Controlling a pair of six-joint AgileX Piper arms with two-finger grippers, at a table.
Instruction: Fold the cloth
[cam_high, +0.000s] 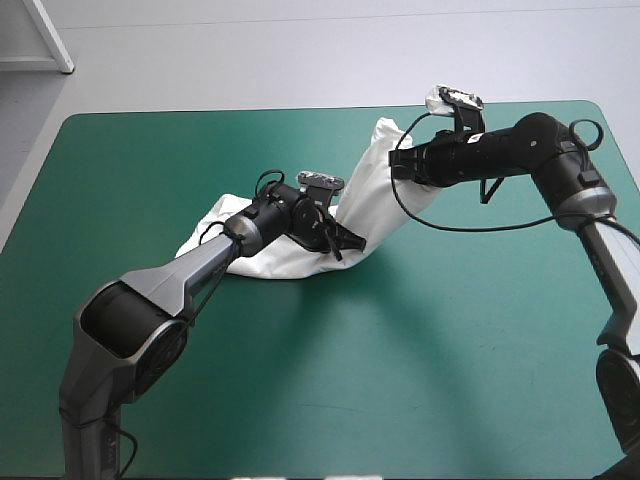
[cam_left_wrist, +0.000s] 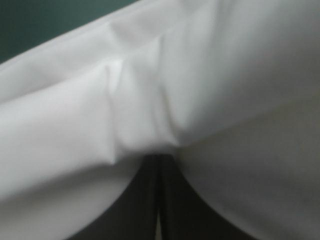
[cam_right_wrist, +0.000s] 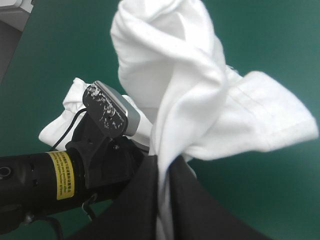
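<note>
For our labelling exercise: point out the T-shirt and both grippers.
T-shirt (cam_high: 372, 190): high view, its white middle stretch.
left gripper (cam_left_wrist: 160, 162): left wrist view, where the black fingertips meet.
right gripper (cam_right_wrist: 161, 167): right wrist view, fingertips pinching the cloth.

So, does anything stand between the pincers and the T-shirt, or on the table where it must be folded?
Nothing visible does. The left pincer and the right pincer are each shut on the T-shirt already. No other object shows on the teal-green table around it.
</note>
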